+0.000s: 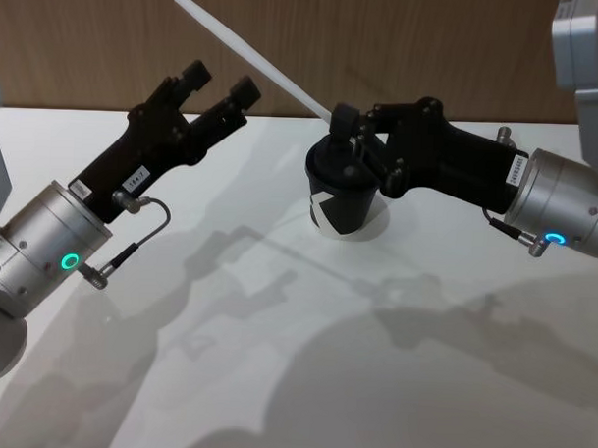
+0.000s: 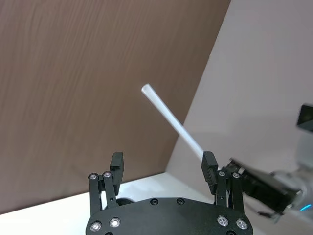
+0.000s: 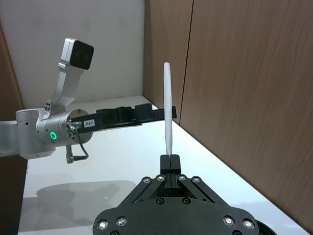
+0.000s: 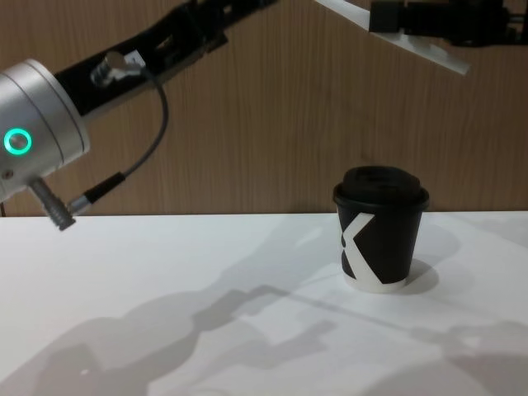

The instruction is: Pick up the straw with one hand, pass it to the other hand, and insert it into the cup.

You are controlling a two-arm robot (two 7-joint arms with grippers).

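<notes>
My right gripper (image 1: pixel 344 119) is shut on the lower part of the thin white straw (image 1: pixel 251 53), just above the black cup (image 1: pixel 341 194). The straw slants up and away to the left. In the chest view the straw (image 4: pixel 425 51) hangs in the right gripper (image 4: pixel 388 18) well above the cup's black lid (image 4: pixel 381 183), its lower end clear of it. The cup (image 4: pixel 378 239) stands upright on the white table. My left gripper (image 1: pixel 220 84) is open beside the straw's upper half, not touching it. From the left wrist the straw (image 2: pixel 171 120) rises beyond the open fingers (image 2: pixel 116 165).
A wooden wall (image 1: pixel 404 41) runs close behind the white table (image 1: pixel 275 361). The left arm (image 3: pixel 49 134) with its green ring light and thin dark cable (image 1: pixel 147 229) reaches in from the left. Bare tabletop lies in front of the cup.
</notes>
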